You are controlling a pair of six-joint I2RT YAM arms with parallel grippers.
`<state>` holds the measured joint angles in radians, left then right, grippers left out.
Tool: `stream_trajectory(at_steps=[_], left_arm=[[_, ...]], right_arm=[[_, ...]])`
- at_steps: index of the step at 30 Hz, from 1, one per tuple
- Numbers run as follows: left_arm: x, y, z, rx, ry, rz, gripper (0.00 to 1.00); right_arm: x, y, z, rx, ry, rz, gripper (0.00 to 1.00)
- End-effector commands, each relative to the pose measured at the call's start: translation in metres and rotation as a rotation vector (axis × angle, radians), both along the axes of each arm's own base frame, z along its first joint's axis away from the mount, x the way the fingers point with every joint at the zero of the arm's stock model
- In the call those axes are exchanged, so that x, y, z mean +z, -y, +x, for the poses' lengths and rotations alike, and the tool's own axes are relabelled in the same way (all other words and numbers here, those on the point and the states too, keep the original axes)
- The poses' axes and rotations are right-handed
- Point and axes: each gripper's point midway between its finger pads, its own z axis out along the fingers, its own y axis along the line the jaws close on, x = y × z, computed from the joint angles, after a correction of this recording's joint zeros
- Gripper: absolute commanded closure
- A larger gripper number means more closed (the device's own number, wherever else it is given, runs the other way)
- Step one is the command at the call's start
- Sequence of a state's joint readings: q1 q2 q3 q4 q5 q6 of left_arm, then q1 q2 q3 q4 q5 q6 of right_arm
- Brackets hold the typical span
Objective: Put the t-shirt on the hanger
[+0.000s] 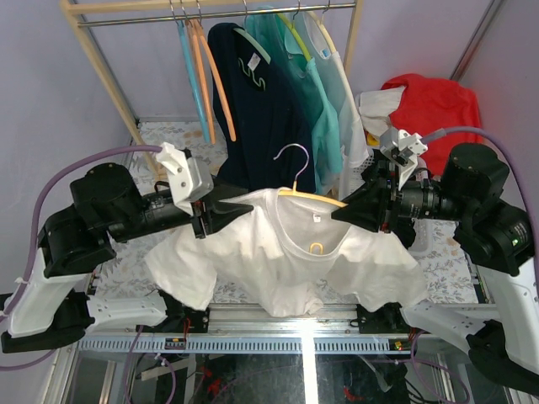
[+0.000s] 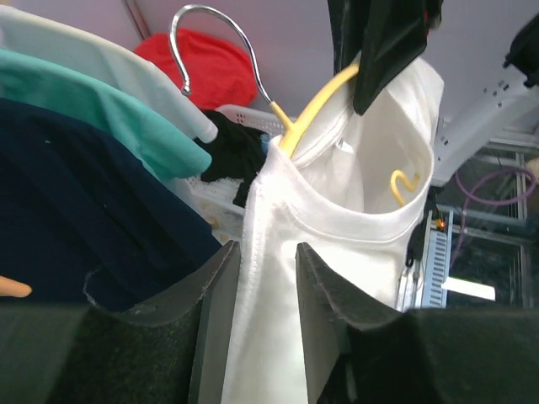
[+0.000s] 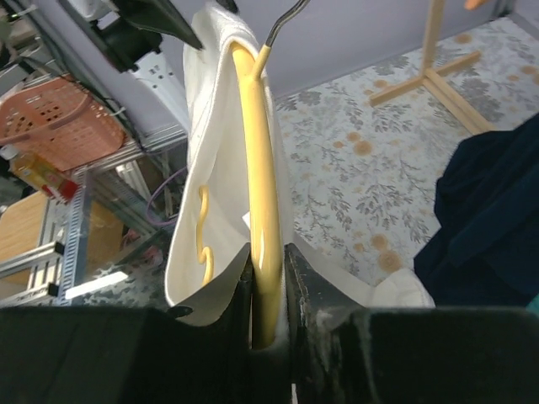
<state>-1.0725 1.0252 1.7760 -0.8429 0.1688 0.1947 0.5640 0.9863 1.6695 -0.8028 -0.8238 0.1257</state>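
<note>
The white t-shirt (image 1: 278, 252) hangs in mid-air on the pale yellow hanger (image 1: 313, 199), its metal hook (image 1: 295, 156) pointing up. My left gripper (image 1: 240, 209) is opening at the shirt's left shoulder; in the left wrist view the fabric (image 2: 337, 202) fills the gap at my gripper (image 2: 268, 248), and the hanger (image 2: 316, 105) shows through the collar. My right gripper (image 1: 344, 212) is shut on the hanger's right arm (image 3: 257, 151) at my gripper (image 3: 268, 252), with shirt fabric (image 3: 206, 126) draped beside it.
Behind stands a wooden rack (image 1: 219, 13) with a navy shirt (image 1: 261, 109), mint shirts (image 1: 324, 109), orange hangers (image 1: 206, 76) and a light blue hanger (image 1: 189, 67). A red cloth (image 1: 438, 105) lies at the back right. A floral cover (image 1: 168, 135) lies on the table.
</note>
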Motion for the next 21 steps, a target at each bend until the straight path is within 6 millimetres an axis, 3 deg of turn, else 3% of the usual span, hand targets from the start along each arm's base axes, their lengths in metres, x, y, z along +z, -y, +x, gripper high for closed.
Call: stream_trajectory(at_steps=[1, 14, 21], left_arm=[[0.042, -0.018, 0.000, 0.059, 0.053, -0.149, 0.65], [0.031, -0.016, 0.019, 0.133, 0.071, -0.057, 0.43], [0.031, 0.000, 0.023, 0.097, 0.087, -0.007, 0.30]], right_arm=[[0.009, 0.010, 0.020, -0.147, 0.078, 0.012, 0.93], [0.024, 0.013, 0.007, -0.111, 0.117, 0.037, 0.96], [0.050, 0.008, -0.003, -0.040, 0.169, 0.087, 0.99]])
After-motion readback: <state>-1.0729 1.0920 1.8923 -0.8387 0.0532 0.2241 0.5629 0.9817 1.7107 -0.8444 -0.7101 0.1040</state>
